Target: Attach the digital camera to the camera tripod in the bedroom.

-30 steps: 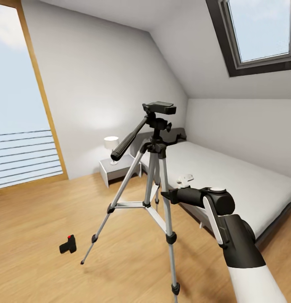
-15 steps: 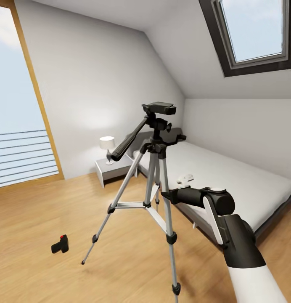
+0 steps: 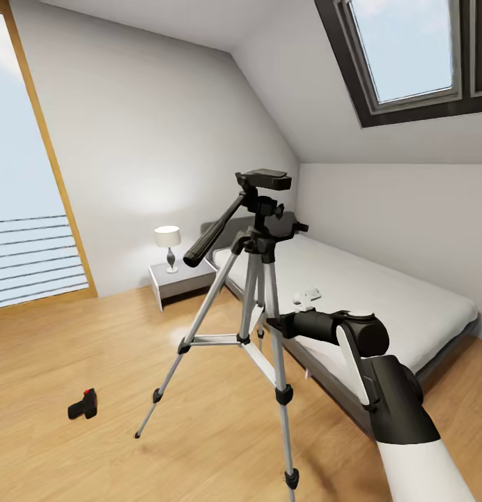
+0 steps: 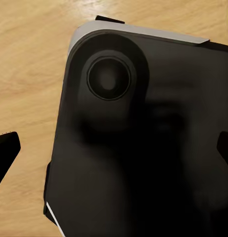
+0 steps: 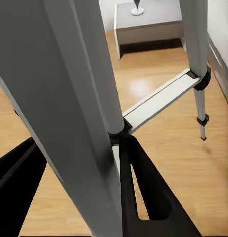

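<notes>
Standing by the bed | right gripper [image 3: 274, 325] clamps a leg of the camera tripod [image 3: 258, 279] | digital camera [image 3: 83, 405] lies on the wood floor, well apart from the tripod | left fingers: cannot tell | attaching not yet begun; camera must first be fetched.

black digital camera [image 3: 83, 405] on floor, left of upright silver-legged camera tripod [image 3: 257, 307]

Silver legs and a black head are seen on the camera tripod [image 3: 258, 279]. The digital camera [image 3: 83, 405] is black with a red button. The floor [image 3: 95, 348] is light wood.
</notes>
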Motion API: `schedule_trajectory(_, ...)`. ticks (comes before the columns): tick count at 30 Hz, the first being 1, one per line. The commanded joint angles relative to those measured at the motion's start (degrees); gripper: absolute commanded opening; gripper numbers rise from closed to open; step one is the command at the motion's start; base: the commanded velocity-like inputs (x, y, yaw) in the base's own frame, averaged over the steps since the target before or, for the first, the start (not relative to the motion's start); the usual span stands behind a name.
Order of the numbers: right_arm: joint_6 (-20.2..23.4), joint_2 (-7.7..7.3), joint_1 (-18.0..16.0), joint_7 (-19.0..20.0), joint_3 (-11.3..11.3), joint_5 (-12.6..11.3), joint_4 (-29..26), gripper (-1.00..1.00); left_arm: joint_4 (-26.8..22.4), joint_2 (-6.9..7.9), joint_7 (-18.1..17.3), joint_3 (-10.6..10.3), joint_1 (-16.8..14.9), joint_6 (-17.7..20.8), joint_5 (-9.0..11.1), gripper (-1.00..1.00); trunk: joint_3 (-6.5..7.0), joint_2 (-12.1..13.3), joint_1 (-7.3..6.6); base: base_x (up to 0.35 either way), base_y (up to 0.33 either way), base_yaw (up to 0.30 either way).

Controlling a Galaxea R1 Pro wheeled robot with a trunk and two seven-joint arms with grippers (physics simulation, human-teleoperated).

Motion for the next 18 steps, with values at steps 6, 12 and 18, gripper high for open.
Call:
schedule_trajectory(6,0.25,0.04,-0.06,0.36,0.0,-0.03,-0.02,-1.0,-0.01,0.02,0.05,0.16,-0.01,-0.2,0.26,1.0,-0.05,-0.03,0.0,0.0,-0.206,0.0)
schedule_trajectory(12,0.25,0.05,-0.05,0.36,0.0,-0.01,0.02,-1.0,-0.01,0.0,0.05,0.17,-0.01,-0.21,0.26,1.0,-0.05,-0.03,0.0,0.0,-0.074,0.0)
schedule_trajectory(18,0.25,0.03,-0.05,0.36,0.01,0.0,0.02,-1.0,-0.01,0.02,0.07,0.17,-0.01,-0.21,0.26,1.0,-0.05,-0.03,0.0,0.0,-0.188,0.0)
